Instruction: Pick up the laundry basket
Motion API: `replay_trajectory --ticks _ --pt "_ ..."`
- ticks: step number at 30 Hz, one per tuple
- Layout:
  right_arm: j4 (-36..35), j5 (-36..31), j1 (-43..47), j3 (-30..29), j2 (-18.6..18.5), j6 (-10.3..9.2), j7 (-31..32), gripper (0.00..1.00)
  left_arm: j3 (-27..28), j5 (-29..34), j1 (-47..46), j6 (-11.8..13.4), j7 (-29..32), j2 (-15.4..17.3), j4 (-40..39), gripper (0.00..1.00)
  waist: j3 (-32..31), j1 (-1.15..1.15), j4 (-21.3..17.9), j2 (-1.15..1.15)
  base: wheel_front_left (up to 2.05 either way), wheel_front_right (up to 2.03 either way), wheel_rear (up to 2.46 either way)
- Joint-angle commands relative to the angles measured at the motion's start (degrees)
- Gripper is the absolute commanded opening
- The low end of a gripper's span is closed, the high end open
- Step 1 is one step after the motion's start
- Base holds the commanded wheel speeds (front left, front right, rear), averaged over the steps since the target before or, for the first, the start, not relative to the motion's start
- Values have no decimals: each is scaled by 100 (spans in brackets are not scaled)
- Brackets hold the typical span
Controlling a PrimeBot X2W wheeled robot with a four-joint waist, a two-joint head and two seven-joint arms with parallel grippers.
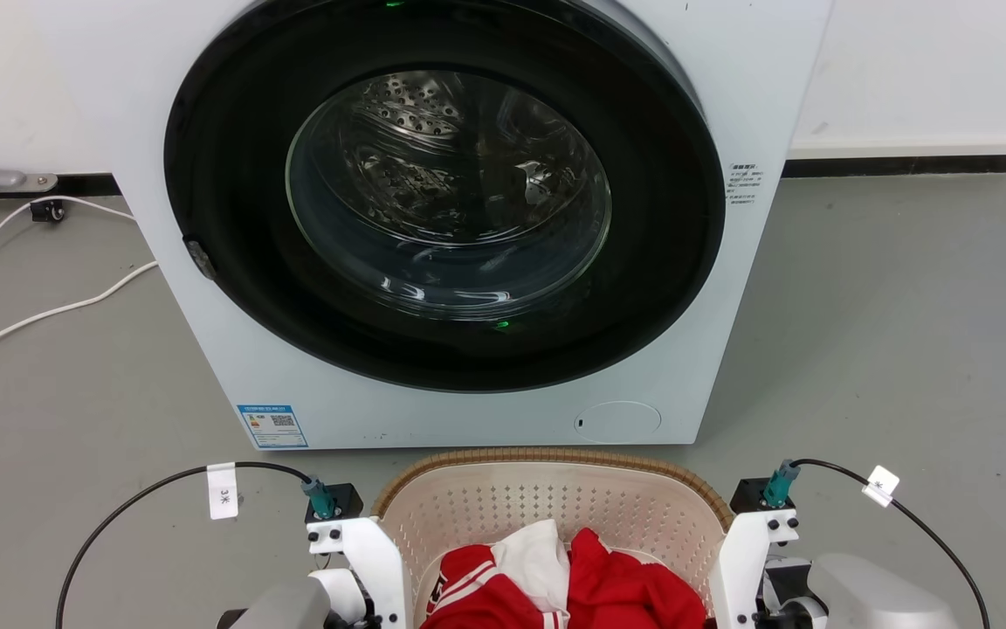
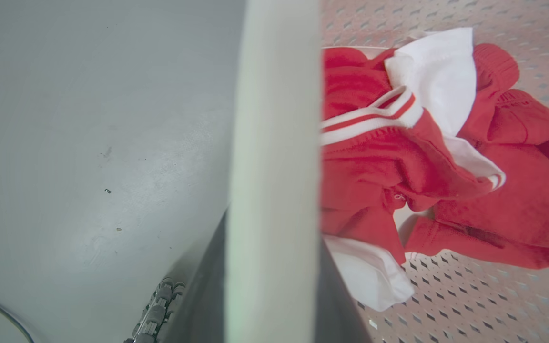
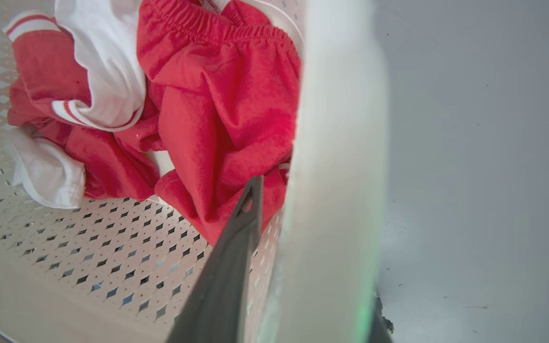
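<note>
Sitting before the washing machine (image 1: 713, 131), the laundry basket (image 1: 555, 457) holds red clothes (image 1: 625, 594) in the head view. Left wrist view: the left gripper (image 2: 274, 238) clamps its pale side. Right wrist view: the right gripper (image 3: 317, 247) shows 1 finger (image 3: 236, 247) inside; grip unclear.

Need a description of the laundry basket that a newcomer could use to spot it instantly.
Find the white front-loading washing machine with the round dark door. Directly in front of it, nearest the camera, is the laundry basket: cream perforated plastic with a brown woven-look rim, holding red and white clothes, and far smaller than the machine.
</note>
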Motion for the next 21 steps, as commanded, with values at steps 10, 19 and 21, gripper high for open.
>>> replay_trajectory --ticks 10,19,21 --pt "-93 17 -69 28 175 95 -40 0 -108 -119 3 -35 -29 -104 -49 0 1 0 4 0 0 0 0" --pt "-77 44 -49 39 182 95 -19 0 -179 -198 22 -35 -38 -105 -44 0 -3 0 9 0 0 0 0" --pt "-72 53 -41 42 183 95 -14 0 -188 -213 33 -29 -45 -105 -43 0 -1 0 6 0 0 0 0"
